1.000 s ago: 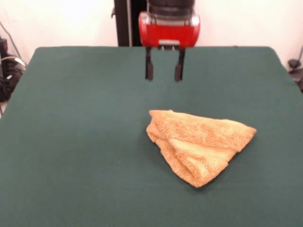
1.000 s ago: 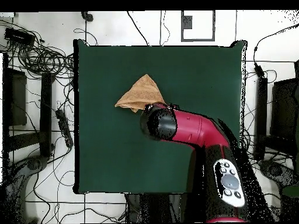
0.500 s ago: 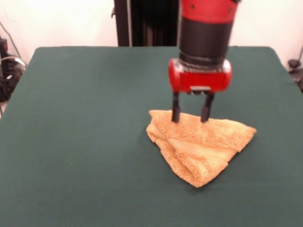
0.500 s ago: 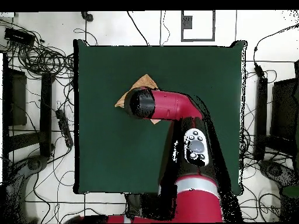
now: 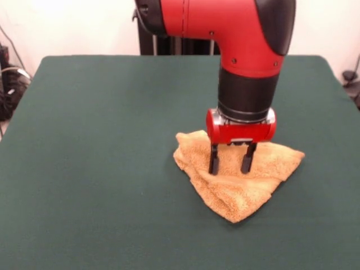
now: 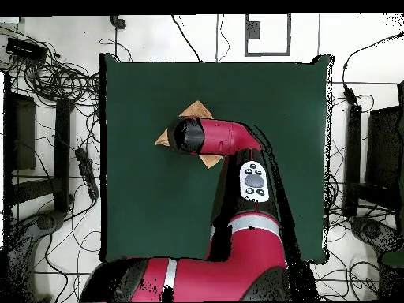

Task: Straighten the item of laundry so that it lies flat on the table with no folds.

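The item of laundry [image 5: 236, 191] is an orange-tan terry towel, folded into a rough triangle on the green table [image 5: 95, 146], right of centre in the front view. My gripper [image 5: 230, 166] stands open straight above its middle, both fingertips pressing down onto the cloth. In the overhead view the arm covers most of the towel [image 6: 197, 108]; only its corners show around the wrist, and the gripper itself is hidden there.
The table [image 6: 268, 102] stretches wide on all sides of the towel. Cables and equipment [image 6: 47, 79] lie on the floor beyond its left edge in the overhead view. The red arm [image 6: 237, 205] crosses the near part of the table.
The gripper came forward from the table's far side and dropped from above the towel's far edge onto its middle. The towel's shape is almost unchanged.
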Robot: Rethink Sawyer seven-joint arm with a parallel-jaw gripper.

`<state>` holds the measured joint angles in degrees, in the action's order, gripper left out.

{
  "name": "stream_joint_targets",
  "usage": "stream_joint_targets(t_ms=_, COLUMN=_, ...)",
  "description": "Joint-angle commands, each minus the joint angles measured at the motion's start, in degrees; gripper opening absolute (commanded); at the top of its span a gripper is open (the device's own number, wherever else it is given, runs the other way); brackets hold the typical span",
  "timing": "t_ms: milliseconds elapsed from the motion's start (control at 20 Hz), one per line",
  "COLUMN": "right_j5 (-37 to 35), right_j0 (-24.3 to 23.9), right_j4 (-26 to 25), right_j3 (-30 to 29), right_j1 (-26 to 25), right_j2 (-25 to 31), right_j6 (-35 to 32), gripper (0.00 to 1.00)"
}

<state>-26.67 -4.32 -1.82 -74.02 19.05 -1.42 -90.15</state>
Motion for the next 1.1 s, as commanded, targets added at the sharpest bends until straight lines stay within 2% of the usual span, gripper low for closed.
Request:
stream_joint_targets(t_ms=50, right_j5=0.63, right_j0=0.06, right_j4=1.86, right_j3=1.19, right_j1=-5.35, right_j2=3.75, right_j6=-9.63, gripper=1.00)
stream_joint_targets(t_ms=550, right_j5=3.94, right_j0=0.83, right_j4=1.48, right_j3=1.06, right_j1=-5.53, right_j2=2.34, right_j6=-11.30, gripper=1.00)
stream_joint_targets(t_ms=1100, right_j5=3.38, right_j0=1.38, right_j4=0.94, right_j3=2.11, right_j1=-5.65, right_j2=1.47, right_j6=-10.75, gripper=1.00)
